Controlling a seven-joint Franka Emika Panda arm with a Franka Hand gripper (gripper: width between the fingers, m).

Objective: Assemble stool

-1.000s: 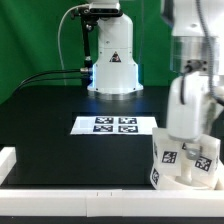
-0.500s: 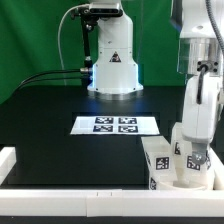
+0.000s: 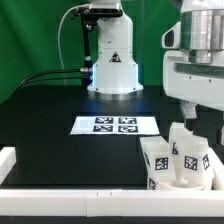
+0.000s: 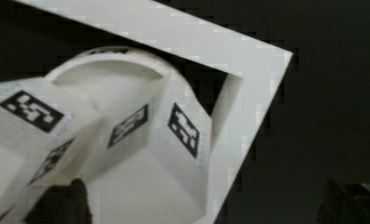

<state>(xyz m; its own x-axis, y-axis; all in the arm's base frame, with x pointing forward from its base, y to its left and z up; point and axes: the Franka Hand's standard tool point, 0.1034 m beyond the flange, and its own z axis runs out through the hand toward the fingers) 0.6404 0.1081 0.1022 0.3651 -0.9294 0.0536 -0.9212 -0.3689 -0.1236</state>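
Observation:
The white stool (image 3: 180, 165) lies upside down at the front of the exterior view's right, seat down against the border rail corner, with tagged block legs (image 3: 159, 160) sticking up. My gripper (image 3: 201, 112) hangs above the legs, open and empty. In the wrist view the round seat (image 4: 107, 75) and tagged legs (image 4: 155, 135) fill the left half of the frame. My gripper (image 4: 203, 206) shows there as two dark fingertips (image 4: 57, 200) set wide apart, holding nothing.
The marker board (image 3: 117, 125) lies flat mid-table. White border rails (image 3: 70, 176) run along the front edge and meet at a corner (image 4: 253, 60) by the stool. The arm's white base (image 3: 113, 60) stands at the back.
My gripper was low on a leg of the stool. It has let go and risen a little, turning and shifting sideways. The stool stays by the rail corner.

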